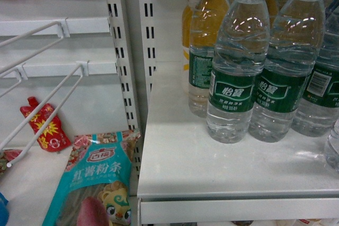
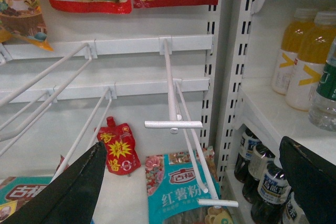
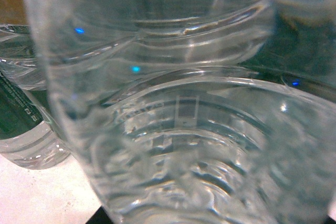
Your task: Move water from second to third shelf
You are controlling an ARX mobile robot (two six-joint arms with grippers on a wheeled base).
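Note:
Several clear ribbed bottles of water (image 1: 237, 62) with green labels stand in a group on the white shelf (image 1: 212, 168). One more clear bottle (image 1: 333, 149) shows partly at the right edge. In the right wrist view, one water bottle (image 3: 178, 129) fills nearly the whole frame, very close to the camera. It hides the right gripper's fingers apart from a dark sliver at the bottom left. My left gripper (image 2: 192, 144) is open with nothing between its black fingers (image 2: 68, 192). It hangs in front of the hook rack, left of the drinks shelves. Neither gripper shows in the head view.
Yellow drink bottles (image 1: 204, 41) stand behind the water. White wire hooks (image 2: 173, 124) jut out from the left bay. A teal noodle pack (image 2: 178, 192) and a red sauce pouch (image 2: 118, 148) lie below them. Dark bottles (image 2: 262, 182) fill the shelf under the water.

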